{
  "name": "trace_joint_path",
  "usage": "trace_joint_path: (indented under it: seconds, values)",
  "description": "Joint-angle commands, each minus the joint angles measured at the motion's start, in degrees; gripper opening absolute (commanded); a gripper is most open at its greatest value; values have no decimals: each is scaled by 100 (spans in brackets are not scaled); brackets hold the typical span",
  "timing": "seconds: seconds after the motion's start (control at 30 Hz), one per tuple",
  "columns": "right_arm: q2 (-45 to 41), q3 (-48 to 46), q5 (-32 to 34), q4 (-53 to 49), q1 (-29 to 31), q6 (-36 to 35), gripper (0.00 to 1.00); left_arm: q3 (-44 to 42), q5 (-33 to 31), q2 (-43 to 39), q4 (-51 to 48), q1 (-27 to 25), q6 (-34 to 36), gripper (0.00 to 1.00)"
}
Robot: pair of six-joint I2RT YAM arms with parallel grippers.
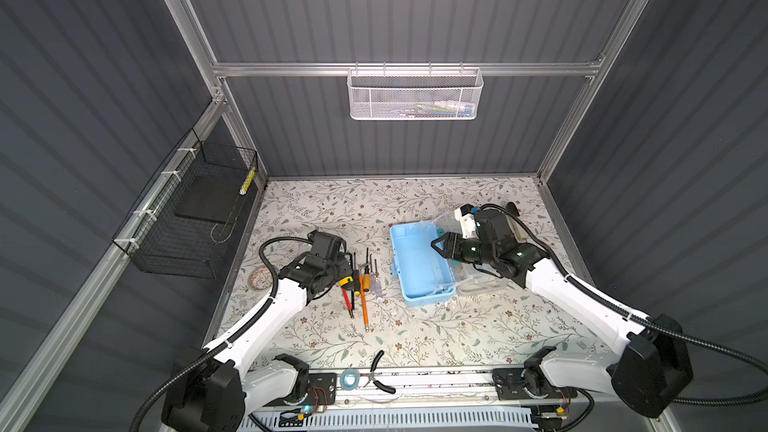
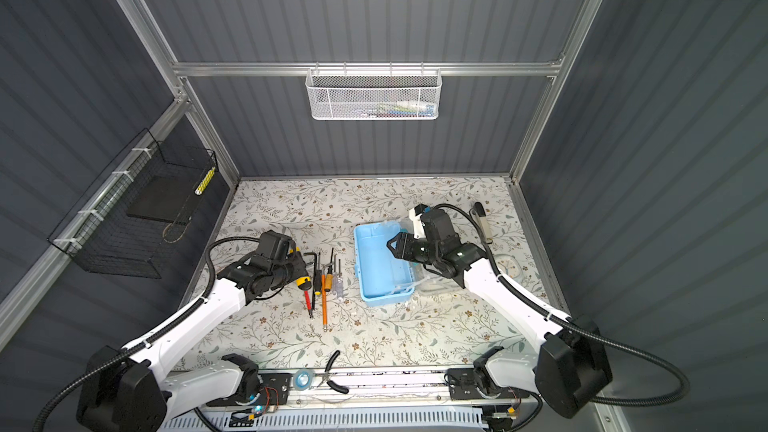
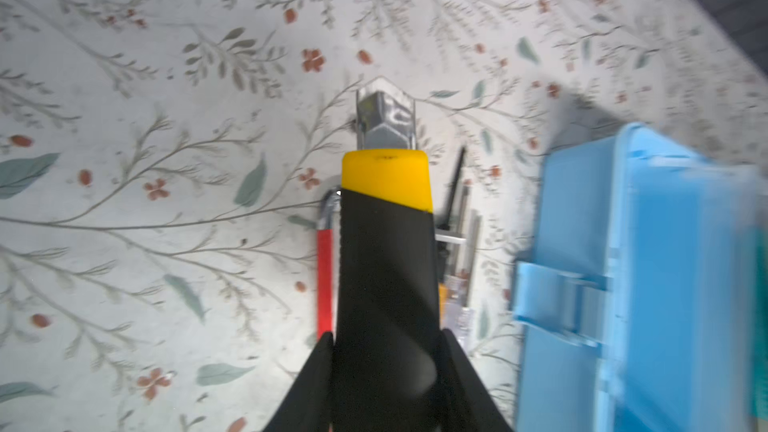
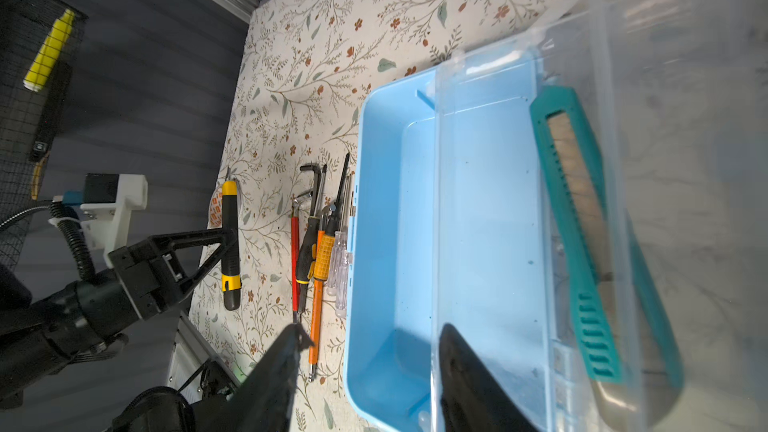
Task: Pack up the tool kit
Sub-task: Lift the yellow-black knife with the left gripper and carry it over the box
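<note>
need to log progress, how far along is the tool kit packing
Done: the blue box is open, but it looks empty. In hand: the left pincer grips a yellow-and-black tool. Left: the row of screwdrivers and the hex key on the table, the pliers at the front edge, and closing the clear lid.

Floral table (image 1: 415, 326) bears an open blue box (image 1: 415, 276) and loose screwdrivers (image 1: 361, 284).

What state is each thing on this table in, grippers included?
Light-blue plastic toolbox: open, clear lid folded back.
Left gripper: shut on yellow-and-black utility knife.
Right gripper: open, over the toolbox.
Orange-handled screwdriver: lying flat on floral table.
</note>
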Motion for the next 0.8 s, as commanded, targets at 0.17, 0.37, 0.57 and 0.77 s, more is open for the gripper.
trace_joint_path:
  seconds: [0.17, 0.37, 0.57, 0.77]
  values:
    - [-1067, -311, 62, -91, -635, 162, 54, 1169, 294, 882, 1355, -1345, -709, 18]
    - [-1418, -371, 84, -298, -921, 46, 54, 2471, 381, 2342, 1697, -2008, -474, 18]
    - [-1577, -504, 70, -374, -1013, 39, 54, 3268, 537, 3349, 1885, -2246, -480, 18]
    - [-1716, -657, 83, -401, -1049, 32, 54, 3769, 489, 3951, 1759, -2406, -528, 18]
